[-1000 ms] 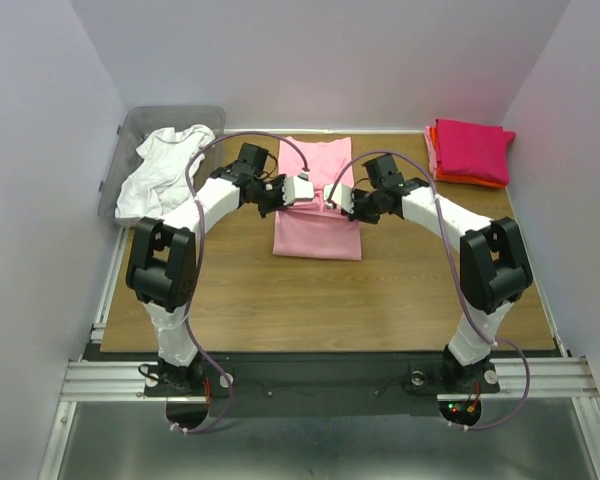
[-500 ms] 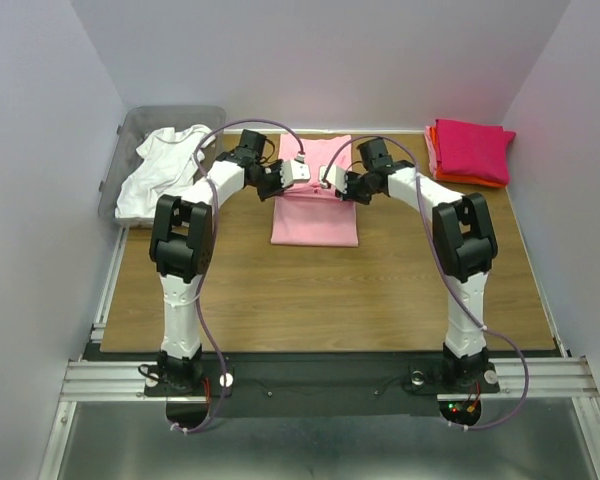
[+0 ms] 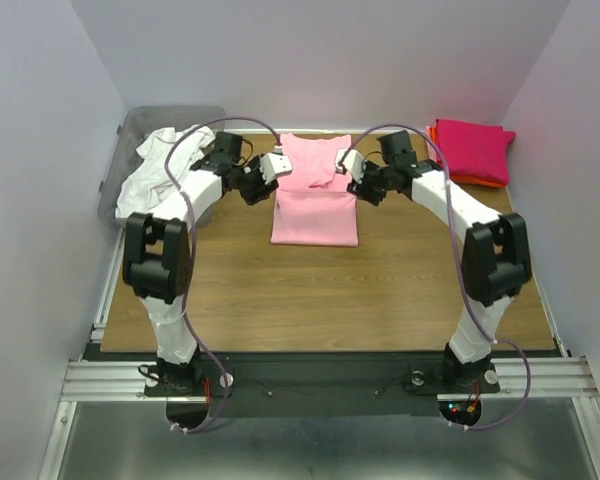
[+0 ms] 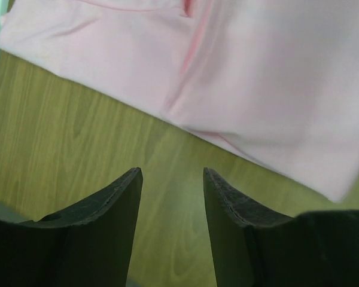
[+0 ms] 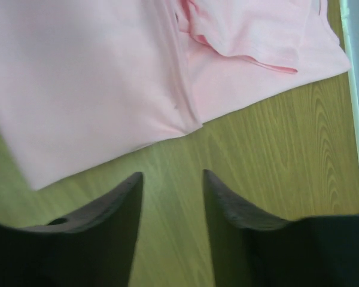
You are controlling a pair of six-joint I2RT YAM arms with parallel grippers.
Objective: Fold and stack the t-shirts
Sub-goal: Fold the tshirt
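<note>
A light pink t-shirt (image 3: 315, 205) lies folded on the wooden table at the back centre, with a smaller folded layer (image 3: 313, 160) on its far half. My left gripper (image 3: 277, 168) hovers open just off the shirt's left edge, and my right gripper (image 3: 350, 165) hovers open just off its right edge. The left wrist view shows the pink t-shirt (image 4: 257, 78) beyond my left gripper (image 4: 170, 179), with only bare wood between the fingers. The right wrist view shows the pink t-shirt (image 5: 107, 78) beyond my right gripper (image 5: 170, 179), again over bare wood. A white t-shirt (image 3: 162, 172) lies crumpled in the bin.
The clear grey bin (image 3: 130, 128) stands at the back left corner. At the back right sits a stack of folded shirts, a magenta one (image 3: 473, 148) on top and an orange one (image 3: 475, 181) beneath. Walls close in the table on three sides.
Both grippers carried the pink shirt's part toward the back, opened and let go. They have since drawn apart to the shirt's left and right edges.
</note>
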